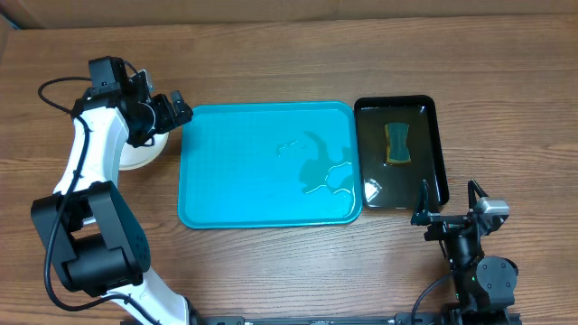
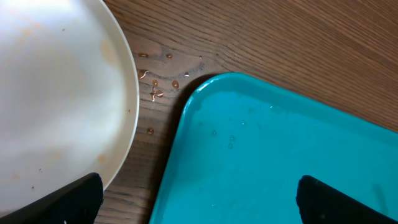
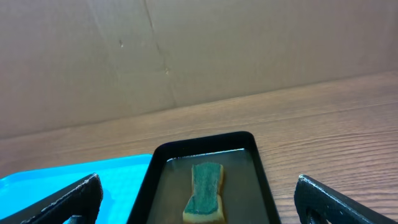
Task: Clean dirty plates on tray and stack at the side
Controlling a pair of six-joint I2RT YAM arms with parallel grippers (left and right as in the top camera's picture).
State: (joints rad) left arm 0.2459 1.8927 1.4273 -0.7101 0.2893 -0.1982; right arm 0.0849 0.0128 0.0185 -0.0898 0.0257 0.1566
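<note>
The turquoise tray (image 1: 244,190) lies mid-table, wet with puddles at its right side and with no plates on it; it also shows in the left wrist view (image 2: 280,155). A stack of plates (image 1: 144,155) sits on the table left of the tray, mostly hidden under my left arm. In the left wrist view a white plate (image 2: 56,93) tops it, with faint orange marks. My left gripper (image 1: 172,108) is open and empty above the gap between plate and tray (image 2: 196,199). My right gripper (image 1: 449,212) is open and empty near the front right (image 3: 196,199).
A black tray (image 1: 432,149) holding water and a green-topped yellow sponge (image 1: 396,144) sits right of the turquoise tray; both show in the right wrist view, the sponge (image 3: 205,190) inside. Water drops (image 2: 155,84) lie on the wood between plate and tray. A cardboard wall (image 3: 186,50) stands behind.
</note>
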